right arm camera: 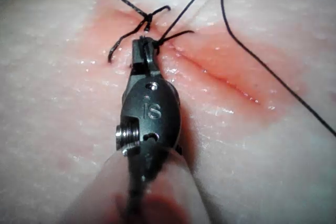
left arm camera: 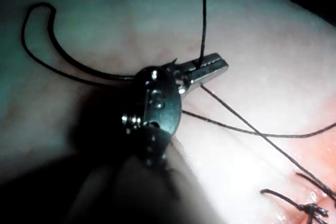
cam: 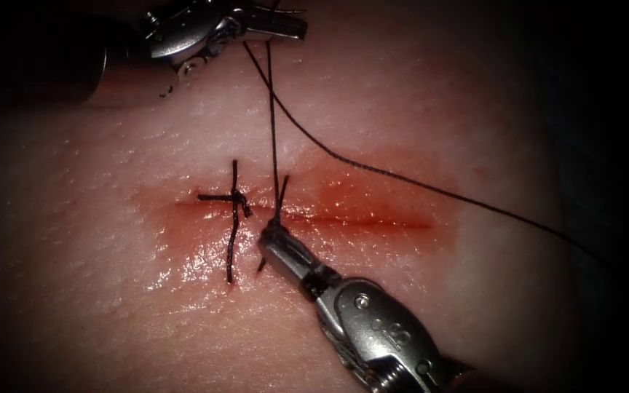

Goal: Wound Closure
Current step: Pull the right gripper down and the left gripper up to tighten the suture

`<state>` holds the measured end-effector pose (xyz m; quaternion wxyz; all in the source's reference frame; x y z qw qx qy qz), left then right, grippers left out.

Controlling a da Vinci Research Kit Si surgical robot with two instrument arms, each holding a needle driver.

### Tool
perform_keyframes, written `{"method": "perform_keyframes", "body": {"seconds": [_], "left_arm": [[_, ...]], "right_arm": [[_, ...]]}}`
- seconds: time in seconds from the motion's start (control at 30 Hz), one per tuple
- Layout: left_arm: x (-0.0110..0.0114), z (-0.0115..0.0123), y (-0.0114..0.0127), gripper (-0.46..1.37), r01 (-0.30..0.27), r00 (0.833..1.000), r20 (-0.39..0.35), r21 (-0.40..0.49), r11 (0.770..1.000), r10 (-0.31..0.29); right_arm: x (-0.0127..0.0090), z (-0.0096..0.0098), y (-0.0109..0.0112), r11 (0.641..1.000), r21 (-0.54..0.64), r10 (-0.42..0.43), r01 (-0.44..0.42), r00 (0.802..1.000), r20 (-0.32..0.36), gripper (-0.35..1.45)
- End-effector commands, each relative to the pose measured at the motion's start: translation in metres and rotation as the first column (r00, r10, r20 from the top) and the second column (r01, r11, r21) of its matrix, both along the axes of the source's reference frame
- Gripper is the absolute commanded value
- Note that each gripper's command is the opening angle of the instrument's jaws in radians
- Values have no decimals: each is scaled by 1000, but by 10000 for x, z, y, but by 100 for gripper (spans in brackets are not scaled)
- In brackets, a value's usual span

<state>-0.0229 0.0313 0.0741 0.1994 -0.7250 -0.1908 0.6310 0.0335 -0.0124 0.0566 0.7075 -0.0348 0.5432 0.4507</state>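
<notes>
The tissue [cam: 416, 109] has a horizontal cut [cam: 373, 223]. A tied stitch [cam: 235, 204] with short cut ends crosses its left part. Just right of it, thread [cam: 274, 145] rises from a second stitch up to my left tool [cam: 296, 29], which is shut on that thread above the cut; the grip on the thread [left arm camera: 201, 59] shows at the left tool [left arm camera: 223, 66] in the left wrist view. My right tool [cam: 269, 231] comes from the lower right, shut on the thread at the cut beside the second stitch, as at the right tool [right arm camera: 143, 43] in the right wrist view.
A long strand [cam: 431, 188] sweeps from the left tool above the cut's right part toward the right edge of the tissue. Red fluid [cam: 343, 200] stains the tissue around the cut. A loose loop of thread [left arm camera: 31, 30] lies on the tissue behind the left tool.
</notes>
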Motion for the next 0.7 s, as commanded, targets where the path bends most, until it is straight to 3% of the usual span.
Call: {"method": "perform_keyframes", "body": {"seconds": [0.03,0.47,0.7], "left_arm": [[-1,0,2,-35,2,1000,-9,1,1000,-2],[-4,3,25,-35,62,993,-96,-5,998,-62],[-15,9,41,-35,81,991,-107,-43,996,-85]], "right_arm": [[-1,1,1,1000,-14,-7,7,1000,9,-35],[8,-2,0,987,-122,-99,102,995,30,-35],[11,-5,8,984,-145,-97,100,995,22,-35]]}}
